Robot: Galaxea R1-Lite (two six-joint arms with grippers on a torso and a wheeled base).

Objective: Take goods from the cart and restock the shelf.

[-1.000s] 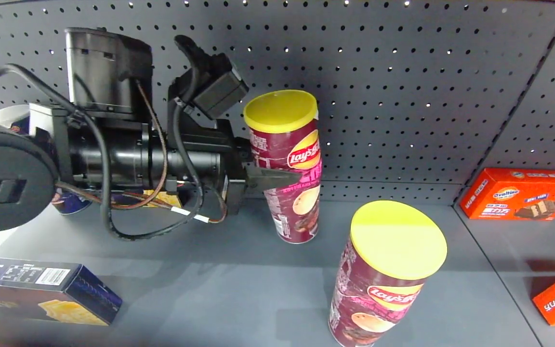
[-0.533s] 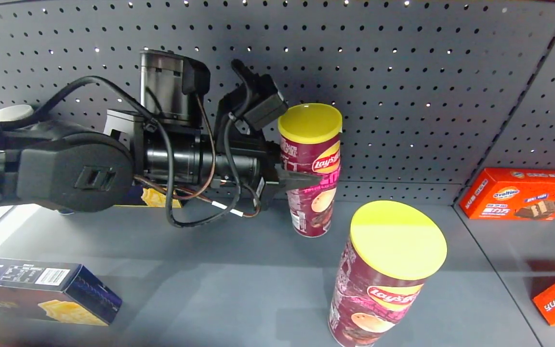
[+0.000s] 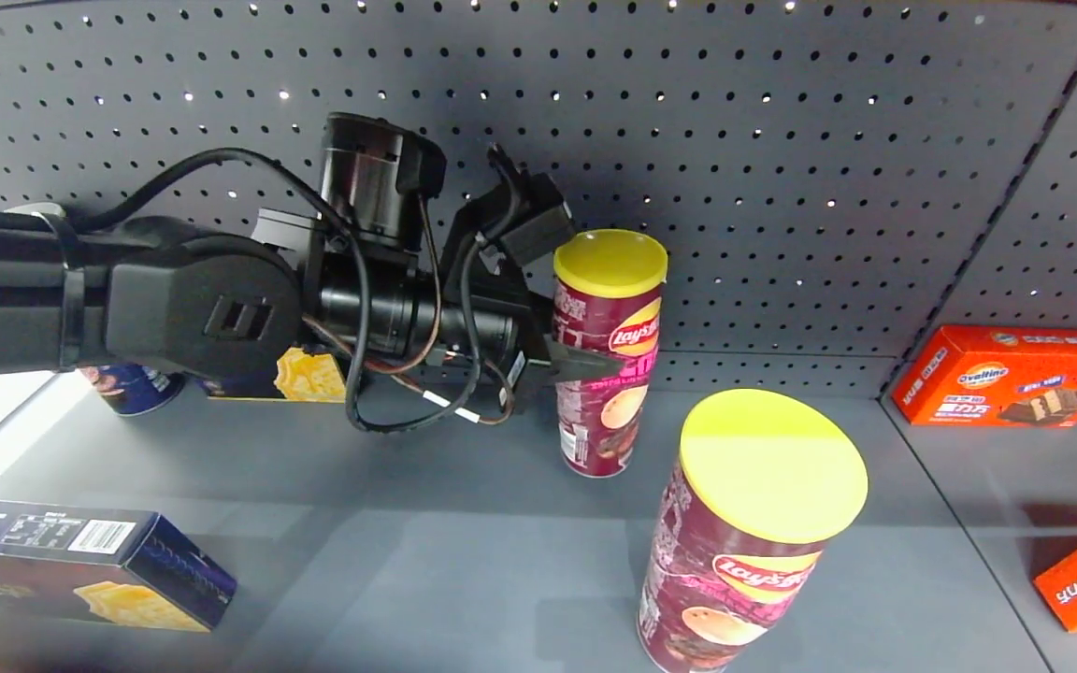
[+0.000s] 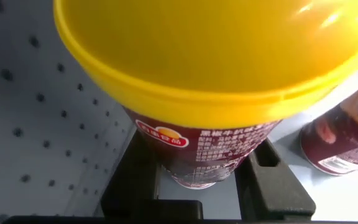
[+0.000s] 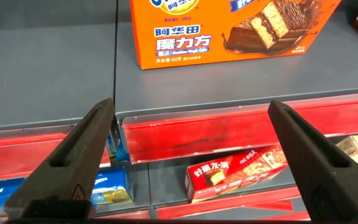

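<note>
The chip can is upright at the back of the shelf, pinched by the left gripper; placing seems under way. Next, seat the base, then release. The right gripper has its jaws spread and empty

Soft overhead light leaves the shelf dim; white glare spills in at its left end. Pegboard holes sparkle. Highlights streak the lid of the can; shadows lie faint.

Glossy yellow plastic lid on a shiny printed can; matt grey metal shelf
</note>
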